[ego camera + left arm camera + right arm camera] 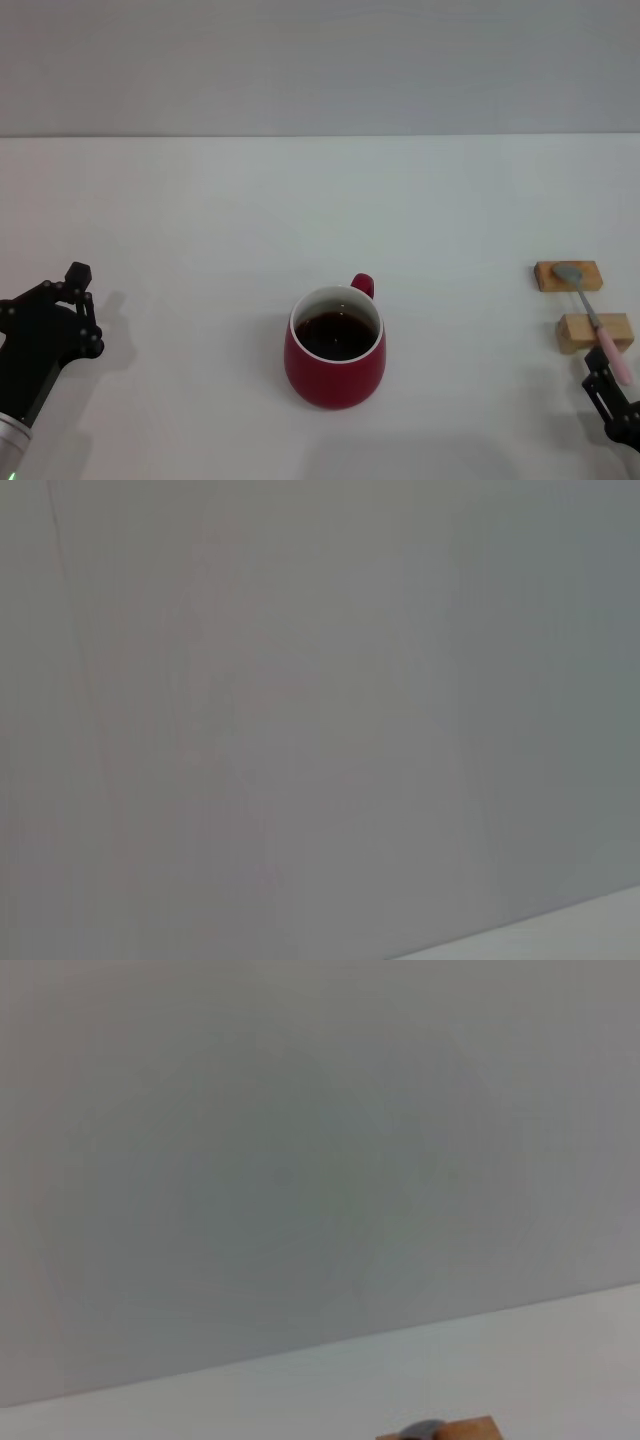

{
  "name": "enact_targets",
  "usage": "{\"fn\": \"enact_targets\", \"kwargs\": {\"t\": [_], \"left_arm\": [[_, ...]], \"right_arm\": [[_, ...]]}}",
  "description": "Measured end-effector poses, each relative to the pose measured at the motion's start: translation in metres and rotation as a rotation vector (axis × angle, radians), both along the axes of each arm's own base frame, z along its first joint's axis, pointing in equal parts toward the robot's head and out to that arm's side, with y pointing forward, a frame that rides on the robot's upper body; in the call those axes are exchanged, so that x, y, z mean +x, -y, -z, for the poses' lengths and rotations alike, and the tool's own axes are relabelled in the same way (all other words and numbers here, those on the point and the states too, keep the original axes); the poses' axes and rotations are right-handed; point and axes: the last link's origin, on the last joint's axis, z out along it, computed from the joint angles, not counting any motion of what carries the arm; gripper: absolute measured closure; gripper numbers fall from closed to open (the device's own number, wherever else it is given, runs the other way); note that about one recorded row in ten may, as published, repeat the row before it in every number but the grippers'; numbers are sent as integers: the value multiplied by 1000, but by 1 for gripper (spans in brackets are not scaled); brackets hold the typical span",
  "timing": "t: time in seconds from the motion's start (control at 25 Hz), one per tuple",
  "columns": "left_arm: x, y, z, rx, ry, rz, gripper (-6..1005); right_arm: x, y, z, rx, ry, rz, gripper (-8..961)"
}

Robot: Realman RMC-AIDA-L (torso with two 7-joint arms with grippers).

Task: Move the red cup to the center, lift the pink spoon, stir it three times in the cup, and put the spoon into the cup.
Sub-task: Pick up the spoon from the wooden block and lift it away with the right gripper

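Lying across two wooden blocks, the pink spoon points bowl-away.

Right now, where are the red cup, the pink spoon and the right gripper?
red cup [334, 378], head view, on its outer wall.
pink spoon [591, 311], head view, on its grey neck.
right gripper [603, 378], head view, at its fingers.

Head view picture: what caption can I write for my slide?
Red cup of dark liquid mid-table, pink spoon resting across two wooden blocks on the right.
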Motion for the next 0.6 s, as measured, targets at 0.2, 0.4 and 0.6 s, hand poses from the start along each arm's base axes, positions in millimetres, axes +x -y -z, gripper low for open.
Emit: {"fn": "enact_targets", "kwargs": {"t": [0.2, 0.4, 0.6], "left_arm": [[1, -1, 0, 0, 0, 4, 1001], [1, -2, 0, 1, -1, 5, 1001], [2, -4, -1, 1, -2, 9, 1001]], "right_arm": [[2, -1, -1, -3, 8, 7, 201], [3, -4, 1, -15, 9, 14, 201], [3, -6, 1, -18, 10, 15, 202]]}}
